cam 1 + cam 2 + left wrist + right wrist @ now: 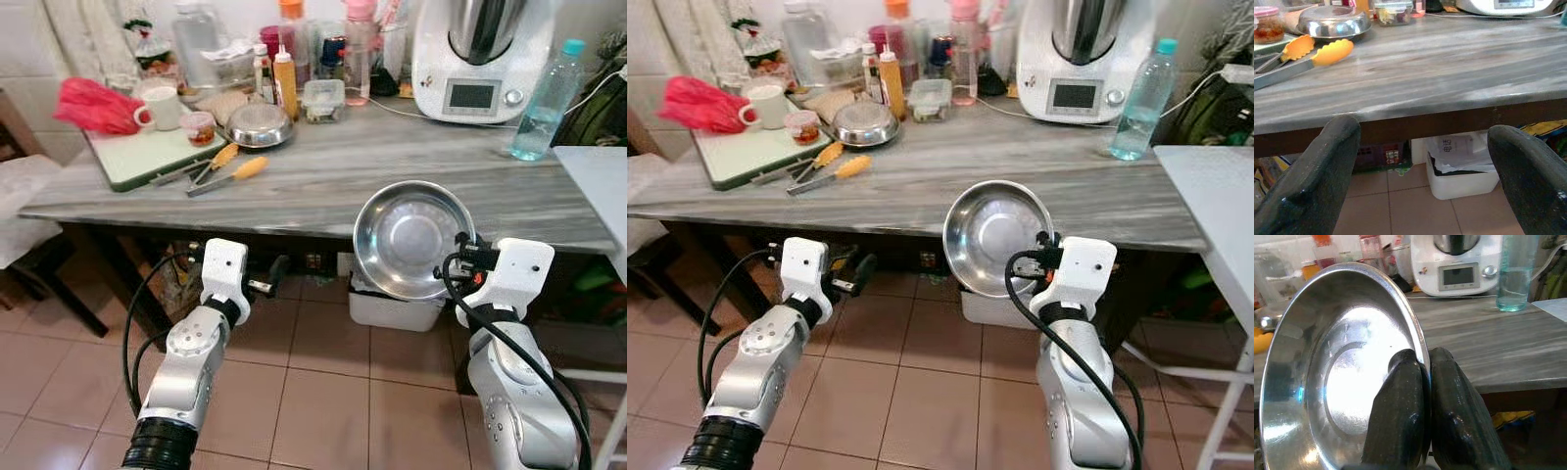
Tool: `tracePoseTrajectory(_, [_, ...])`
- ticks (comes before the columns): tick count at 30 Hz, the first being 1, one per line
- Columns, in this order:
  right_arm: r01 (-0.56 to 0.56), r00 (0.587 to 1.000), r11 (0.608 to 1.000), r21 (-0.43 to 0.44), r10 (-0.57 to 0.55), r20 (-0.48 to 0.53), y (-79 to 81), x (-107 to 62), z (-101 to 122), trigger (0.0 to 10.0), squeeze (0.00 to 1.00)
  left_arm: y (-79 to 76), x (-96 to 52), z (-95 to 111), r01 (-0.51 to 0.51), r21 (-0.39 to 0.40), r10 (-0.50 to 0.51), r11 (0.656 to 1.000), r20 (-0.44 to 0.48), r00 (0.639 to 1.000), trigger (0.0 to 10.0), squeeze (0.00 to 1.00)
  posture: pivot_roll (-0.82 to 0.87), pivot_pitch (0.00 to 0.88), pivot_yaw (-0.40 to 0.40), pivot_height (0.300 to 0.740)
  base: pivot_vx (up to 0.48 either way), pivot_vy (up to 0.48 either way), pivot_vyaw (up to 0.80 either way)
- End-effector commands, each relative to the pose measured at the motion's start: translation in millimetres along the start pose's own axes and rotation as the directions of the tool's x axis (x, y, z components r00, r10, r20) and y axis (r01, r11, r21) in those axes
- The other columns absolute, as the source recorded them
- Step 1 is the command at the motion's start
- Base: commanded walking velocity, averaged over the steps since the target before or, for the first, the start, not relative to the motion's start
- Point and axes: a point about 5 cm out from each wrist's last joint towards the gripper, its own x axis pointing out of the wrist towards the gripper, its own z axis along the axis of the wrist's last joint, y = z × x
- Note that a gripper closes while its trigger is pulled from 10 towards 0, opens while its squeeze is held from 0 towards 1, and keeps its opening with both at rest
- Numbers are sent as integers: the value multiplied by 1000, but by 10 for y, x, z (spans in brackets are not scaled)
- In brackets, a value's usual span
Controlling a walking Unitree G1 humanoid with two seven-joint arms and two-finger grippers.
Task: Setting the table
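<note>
My right gripper is shut on the rim of a shiny steel bowl. It holds the bowl tilted on edge, just in front of the front edge of the grey marble table, hollow side toward me. My left gripper stands open with nothing between its fingers, low before the table edge and left of the bowl. A second steel bowl lies upside down at the back of the table. Tongs with orange tips lie in front of it.
A green cutting board with a white mug and red plastic bag sits at back left. Bottles, jars and a white kitchen machine line the back; a water bottle stands right. A white bin is under the table.
</note>
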Motion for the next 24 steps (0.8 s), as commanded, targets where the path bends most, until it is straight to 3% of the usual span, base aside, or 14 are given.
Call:
tracePoseTrajectory(1, [-2,1000,1000,6,2,22,5,11,52,10000,0,-10,6,62,25,2,-25,1000,23,999,10000,0,-110,0,65,740,0,0,0])
tracePoseTrajectory(8, [22,1000,1000,2,-22,23,-26,13,53,10000,0,-63,-4,88,83,-28,-82,996,43,996,10000,0,-113,0,64,740,0,0,0])
tracePoseTrajectory(24, [65,998,998,-7,-64,23,-80,27,53,10000,0,-91,-20,92,112,-36,-110,993,50,993,10000,0,-112,0,63,740,0,0,0])
